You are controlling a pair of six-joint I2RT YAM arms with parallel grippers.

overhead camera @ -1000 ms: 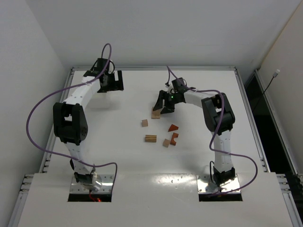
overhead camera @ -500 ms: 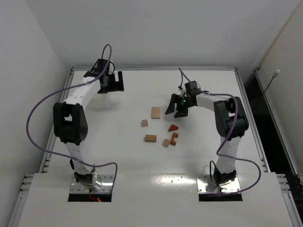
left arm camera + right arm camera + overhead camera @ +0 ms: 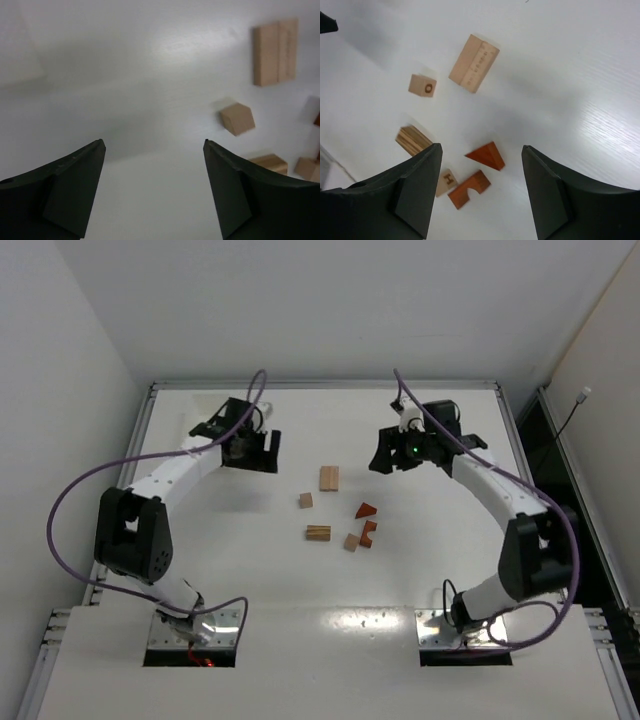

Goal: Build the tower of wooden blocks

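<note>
from above, i'm seeing the wood blocks (image 3: pixel 329 478) lying loose on the table (image 3: pixel 240 530), between the left gripper (image 3: pixel 262 452) and the right gripper (image 3: pixel 392 458), touching neither.

left wrist: jaws are standing spread and empty, with a tan bar (image 3: pixel 275 52) ahead to the right.

right wrist: jaws are hanging spread above a red wedge (image 3: pixel 485 156), gripping nothing.

The table (image 3: pixel 300 420) has a plain white top. A metal rail (image 3: pixel 320 385) runs along its far, left and right edges. A white panel (image 3: pixel 330 640) covers the near edge and shows soft glare from overhead light. A left wall (image 3: pixel 60 390), far wall (image 3: pixel 330 310) and right wall (image 3: pixel 610 360), all plain white, enclose the table. A dark gap (image 3: pixel 548 450) separates the right edge from the right wall. A cable (image 3: pixel 583 395) with a white plug lies against that wall.
</note>
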